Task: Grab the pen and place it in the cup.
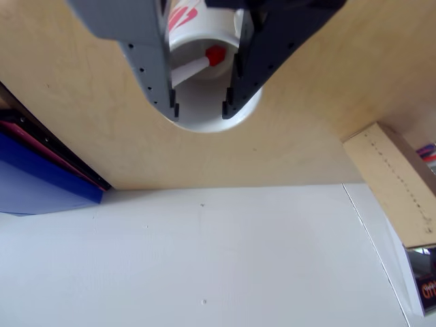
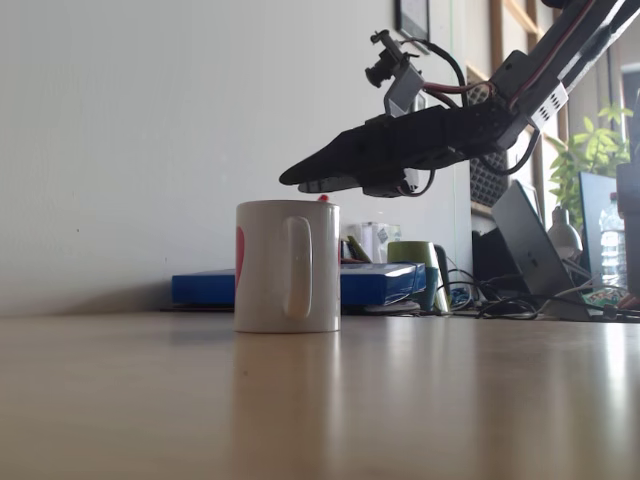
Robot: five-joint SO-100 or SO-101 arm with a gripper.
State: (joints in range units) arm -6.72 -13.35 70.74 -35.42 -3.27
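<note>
The white cup (image 2: 287, 265) stands on the wooden table (image 2: 320, 400), its handle facing the fixed view and a pink graphic on its left side. In the other view the cup (image 1: 187, 27) is seen from above between my fingers. The pen (image 1: 197, 65) leans inside it, white body with a red end (image 1: 215, 56). That red end (image 2: 323, 199) just pokes over the rim in the fixed view. My gripper (image 1: 201, 109) hovers above the cup, open, holding nothing. In the fixed view the gripper (image 2: 300, 178) hangs a little above the rim.
A blue folder (image 2: 300, 285) lies behind the cup against the white wall (image 2: 120, 150), also seen as the blue folder (image 1: 41, 177) at left. A green mug (image 2: 410, 255), a laptop (image 2: 530, 250) and cables sit at right. A cardboard piece (image 1: 395, 177) leans nearby.
</note>
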